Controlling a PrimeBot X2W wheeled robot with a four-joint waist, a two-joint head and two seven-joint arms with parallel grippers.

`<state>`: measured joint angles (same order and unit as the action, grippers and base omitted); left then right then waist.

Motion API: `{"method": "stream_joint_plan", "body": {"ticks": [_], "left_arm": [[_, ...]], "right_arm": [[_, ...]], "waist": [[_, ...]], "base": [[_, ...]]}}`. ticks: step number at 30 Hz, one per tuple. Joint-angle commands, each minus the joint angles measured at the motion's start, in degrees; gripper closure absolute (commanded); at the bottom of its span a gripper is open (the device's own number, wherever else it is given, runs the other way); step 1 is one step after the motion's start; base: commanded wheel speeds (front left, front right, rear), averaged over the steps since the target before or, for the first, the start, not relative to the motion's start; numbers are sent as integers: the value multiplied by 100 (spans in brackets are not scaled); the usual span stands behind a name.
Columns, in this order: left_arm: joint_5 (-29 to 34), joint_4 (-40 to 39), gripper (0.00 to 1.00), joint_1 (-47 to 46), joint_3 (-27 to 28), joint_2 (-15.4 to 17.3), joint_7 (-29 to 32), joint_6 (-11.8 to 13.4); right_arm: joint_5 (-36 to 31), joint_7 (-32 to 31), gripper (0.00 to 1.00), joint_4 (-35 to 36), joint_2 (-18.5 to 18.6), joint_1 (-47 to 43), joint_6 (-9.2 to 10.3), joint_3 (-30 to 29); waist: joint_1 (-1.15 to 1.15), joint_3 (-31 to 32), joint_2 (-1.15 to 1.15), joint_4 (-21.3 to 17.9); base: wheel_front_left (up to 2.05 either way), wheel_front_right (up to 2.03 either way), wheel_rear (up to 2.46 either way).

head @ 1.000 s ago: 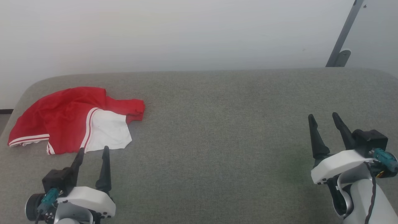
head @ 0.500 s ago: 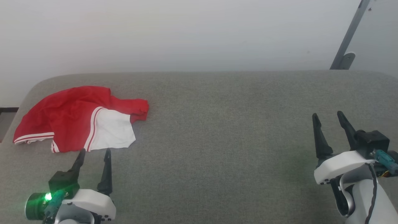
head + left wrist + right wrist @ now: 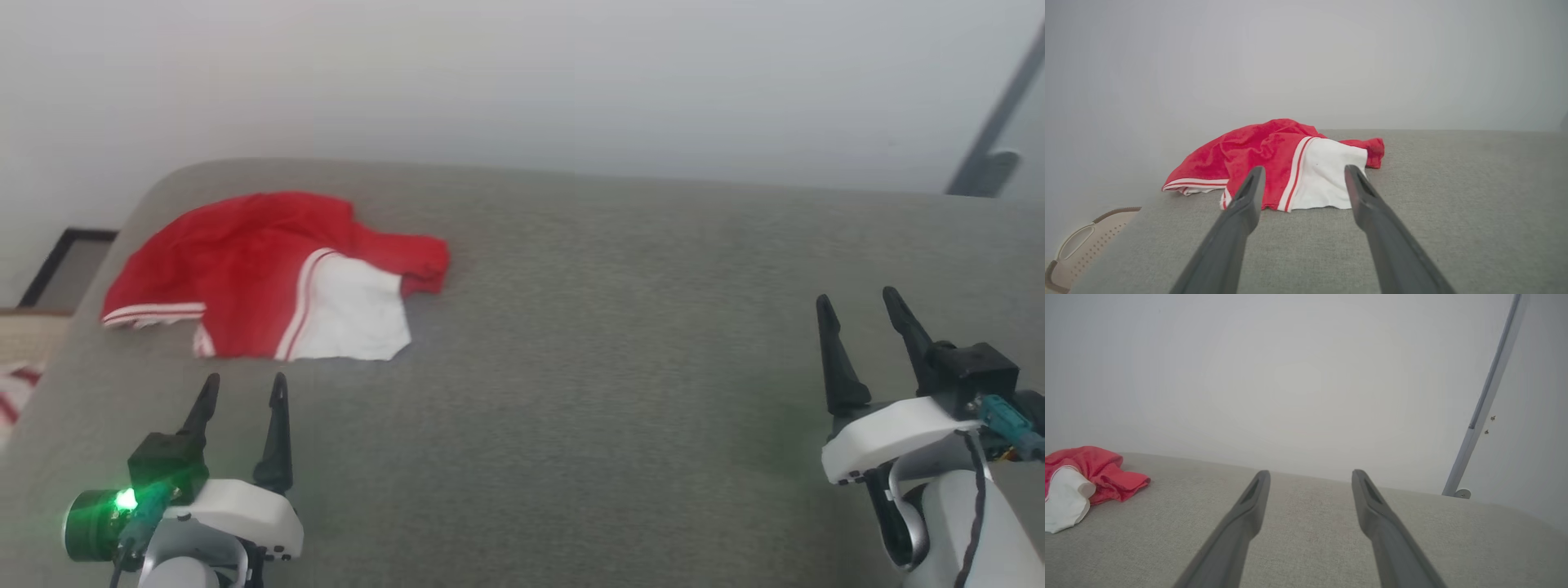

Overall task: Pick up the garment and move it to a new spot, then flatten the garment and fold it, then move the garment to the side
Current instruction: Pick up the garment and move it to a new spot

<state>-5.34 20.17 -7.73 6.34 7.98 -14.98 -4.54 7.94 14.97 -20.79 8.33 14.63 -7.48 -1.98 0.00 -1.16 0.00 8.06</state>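
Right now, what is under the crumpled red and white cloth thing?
The bright red thin-fabric garment with its white panel lies on the grey woven tabletop. Whatever might sit beneath it is covered.

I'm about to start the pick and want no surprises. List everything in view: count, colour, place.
garment: one, bright red with a white panel and white stripe trim, crumpled at the far left of the surface.
fabric-covered surface: one, grey, under the garment.
basket: one, beige, perforated, below the surface's left edge.
pole: one, grey metal, by the wall at far right.
wall: one, pale, behind the surface.
left gripper: one, dark fingers, open, just short of the garment.
right gripper: one, dark fingers, open, over bare surface at right.
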Motion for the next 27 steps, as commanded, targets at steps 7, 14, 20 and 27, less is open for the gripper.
{"method": "stream_joint_plan", "body": {"ticks": [7, 14, 20, 27], "left_arm": [[58, 55, 0, -131, 85, -122, -29, 1], [30, -38, 0, 42, 215, -287, -29, 69], [-60, -259, 0, 257, 441, -404, -29, 212], [-302, -661, 0, 611, 732, -486, -29, 335]], "right_arm": [[25, 31, 0, -7, -72, 110, -2, 350], [111, 31, 0, -115, -203, 218, -1, 748], [202, 26, 0, -258, -318, 405, -1, 1246], [398, 25, 0, -516, -345, 767, -1, 1916]], "waist": [[0, -240, 0, 981], [0, -249, 0, 1850], [0, -274, 0, 2252], [0, -332, 0, 2292]], "base": [[0, 0, 0], [0, 0, 0], [0, 0, 0], [0, 0, 0]]}}
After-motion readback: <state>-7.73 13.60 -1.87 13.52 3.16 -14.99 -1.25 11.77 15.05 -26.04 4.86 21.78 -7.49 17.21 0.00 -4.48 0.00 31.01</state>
